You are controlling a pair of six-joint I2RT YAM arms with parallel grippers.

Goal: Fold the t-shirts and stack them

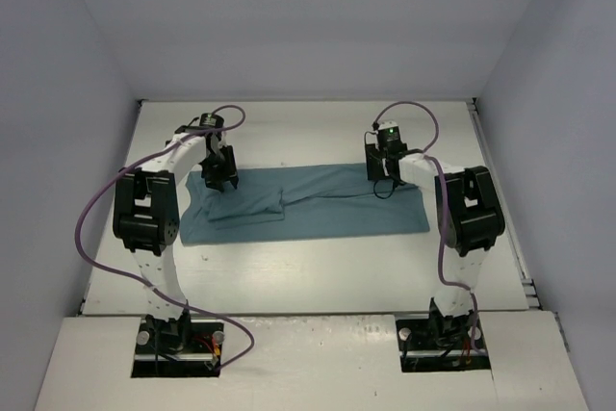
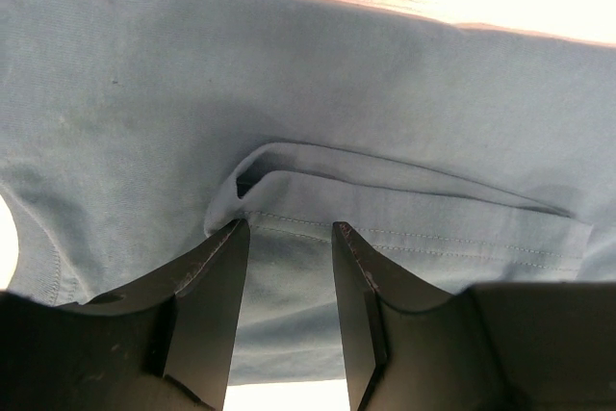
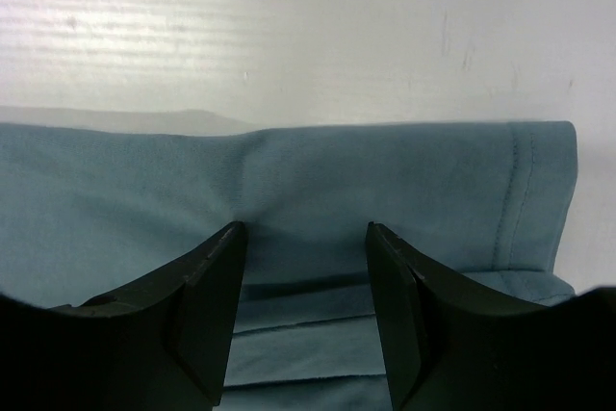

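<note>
Top view: teal t-shirt [image 1: 318,204] is seen spread as a wide strip mid-counter [image 1: 308,276], w/ left end effector [image 1: 222,180] over its far-left corner & right end effector [image 1: 383,178] at its far edge. Left wrist: fingers [image 2: 217,276] are held apart, a stitched hem fold [image 2: 414,223] seen betw. them. Right wrist: fingers [image 3: 212,286] are held apart, both over the shirt, short of its edge.

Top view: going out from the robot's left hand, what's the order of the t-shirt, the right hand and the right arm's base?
1. T-shirt: right beneath the left hand, at its left end.
2. Right hand: across the shirt, toward its right end.
3. Right arm's base: bottom right of the view.
</note>
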